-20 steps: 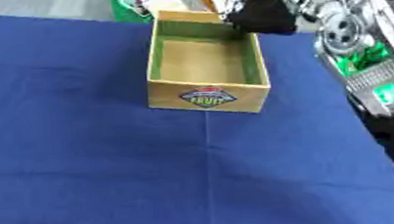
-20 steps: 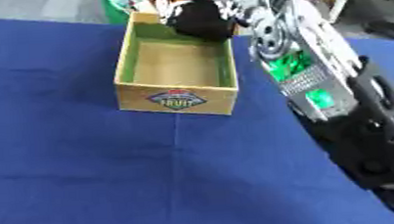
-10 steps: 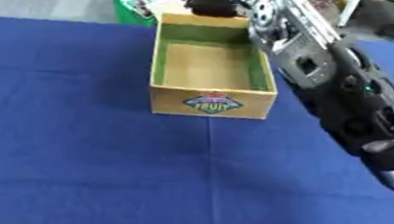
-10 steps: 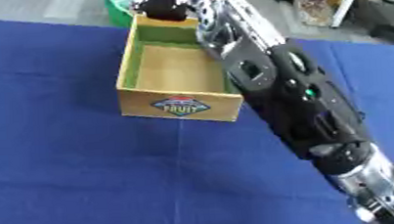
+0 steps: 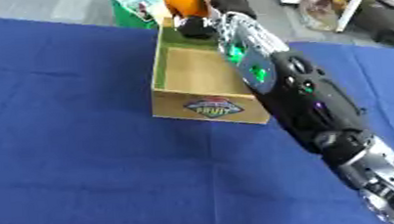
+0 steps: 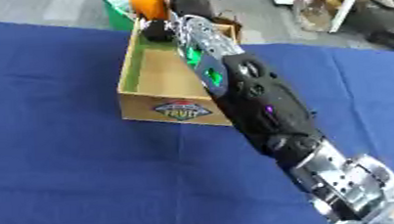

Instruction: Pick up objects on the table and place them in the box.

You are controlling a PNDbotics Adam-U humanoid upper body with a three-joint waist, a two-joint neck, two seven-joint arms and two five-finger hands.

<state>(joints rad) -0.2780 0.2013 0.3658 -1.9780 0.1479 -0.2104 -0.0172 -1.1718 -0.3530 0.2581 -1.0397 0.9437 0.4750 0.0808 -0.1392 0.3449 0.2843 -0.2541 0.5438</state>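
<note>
Blue cloth table (image 5: 83,155) fills most of the frame, lower left to right edge, bare blue across the whole left half. Upper left centre, beyond the table's far edge: a green item w/ a printed label (image 5: 138,5) on the grey floor, partly cut off by the frame top. Just right of it, top centre: an orange object (image 5: 185,1), rounded, sitting above the far end of the box; what exactly it is can't be made out. Right hand (image 5: 197,25) is directly under/beside it at the box's far wall – dark fingers appear wrapped on the orange object, though the contact is partly hidden, so grasp looks closed on it rather than spread.

Centre: cardboard box (image 5: 165,69), open top, tan floor inside, green inner lining on the left wall, diamond-shaped "fruit" logo on the near face. It stands on the cloth, long axis running away from the camera, slightly askew. Nothing visible lying on its floor.

Centre to lower right: right arm (image 6: 251,105) runs diagonally from the lower right corner up to the box's far end, lying along and over the box's right wall; black shell w/ green lights near the wrist, silver joint at the lower right.

Upper right: floor clutter and a white frame leg, off the table. Left hand shows in neither view
</note>
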